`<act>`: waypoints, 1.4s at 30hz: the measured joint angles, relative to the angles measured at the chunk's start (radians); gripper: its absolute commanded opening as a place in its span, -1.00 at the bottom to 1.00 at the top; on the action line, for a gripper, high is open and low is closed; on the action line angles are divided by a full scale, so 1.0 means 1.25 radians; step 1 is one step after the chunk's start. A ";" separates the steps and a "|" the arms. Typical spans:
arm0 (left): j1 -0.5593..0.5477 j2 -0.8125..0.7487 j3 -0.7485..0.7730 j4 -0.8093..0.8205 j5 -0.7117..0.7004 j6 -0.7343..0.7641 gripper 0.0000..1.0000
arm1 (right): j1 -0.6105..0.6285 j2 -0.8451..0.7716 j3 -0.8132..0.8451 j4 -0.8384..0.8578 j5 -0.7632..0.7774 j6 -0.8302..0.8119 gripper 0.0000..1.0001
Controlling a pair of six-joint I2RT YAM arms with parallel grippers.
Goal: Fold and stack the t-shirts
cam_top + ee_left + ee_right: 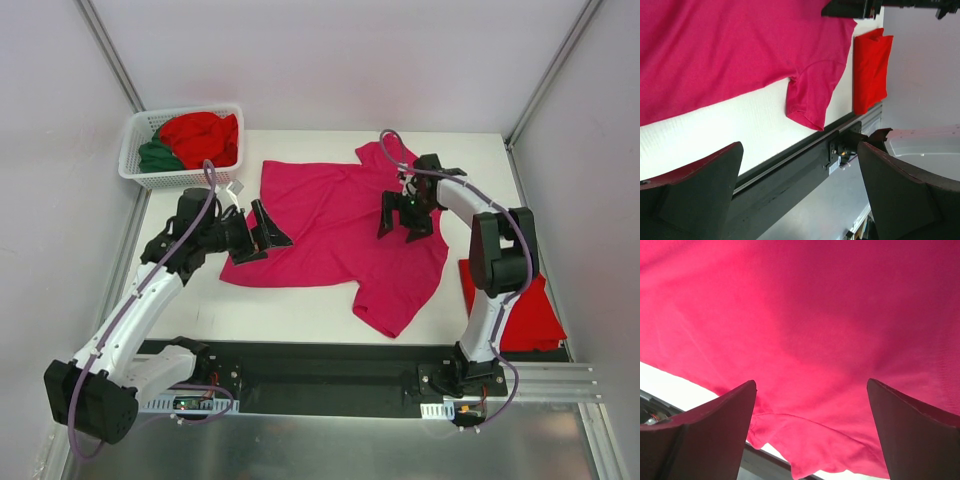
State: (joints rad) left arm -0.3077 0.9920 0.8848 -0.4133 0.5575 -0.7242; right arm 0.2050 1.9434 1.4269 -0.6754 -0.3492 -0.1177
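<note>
Far-left corner of the table (300, 300): white lattice basket (150, 172) holding a crumpled red t-shirt (203, 135) with a dark green t-shirt (157, 156) bunched against its left side. Just right of the basket, the left gripper (262, 234) sits at the left edge of the magenta t-shirt (330, 215). Its jaws are spread wide and nothing is between them. Neither finger touches the cloth. The magenta t-shirt lies spread out across the middle of the table, mostly flat, with one sleeve (392, 305) reaching toward the near edge and the other toward the far edge. The right gripper (403, 232) hangs over the right half of this shirt, pointing down. Its jaws are also wide apart and empty, and the right wrist view shows only magenta cloth between the two fingers. Far right, near the table's right edge and apart from the magenta shirt: a folded red t-shirt (530, 318) lying flat, partly hidden behind the right arm.
</note>
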 measured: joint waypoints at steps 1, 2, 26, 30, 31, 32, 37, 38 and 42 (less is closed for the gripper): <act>0.010 0.004 0.004 -0.001 0.001 0.006 0.99 | 0.007 0.000 -0.006 -0.004 0.001 0.000 0.93; 0.020 0.012 0.010 -0.001 0.002 0.011 0.99 | 0.012 0.000 -0.013 -0.006 0.001 0.000 0.93; 0.085 0.819 0.620 -0.153 -0.041 0.301 0.99 | 0.024 -0.010 -0.084 -0.126 0.111 0.000 0.93; 0.085 0.895 0.696 -0.189 -0.062 0.329 0.99 | 0.024 -0.010 -0.091 -0.151 0.138 0.000 0.93; 0.085 0.913 0.723 -0.193 -0.065 0.336 0.99 | 0.024 -0.010 -0.092 -0.156 0.142 0.000 0.93; 0.085 0.930 0.753 -0.195 -0.067 0.342 0.99 | 0.024 -0.010 -0.093 -0.161 0.144 -0.001 0.93; 0.085 1.005 0.899 -0.196 -0.066 0.362 0.99 | 0.025 -0.010 -0.094 -0.168 0.145 -0.003 0.93; 0.085 1.017 0.921 -0.194 -0.063 0.362 0.98 | 0.025 -0.010 -0.093 -0.170 0.145 -0.004 0.93; 0.086 1.062 0.974 -0.188 -0.056 0.362 0.99 | 0.028 -0.010 -0.086 -0.186 0.145 -0.005 0.93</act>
State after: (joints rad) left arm -0.2005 2.3199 2.1025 -0.6483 0.4881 -0.2714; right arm 0.2398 1.9312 1.3193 -0.9073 -0.1684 -0.1238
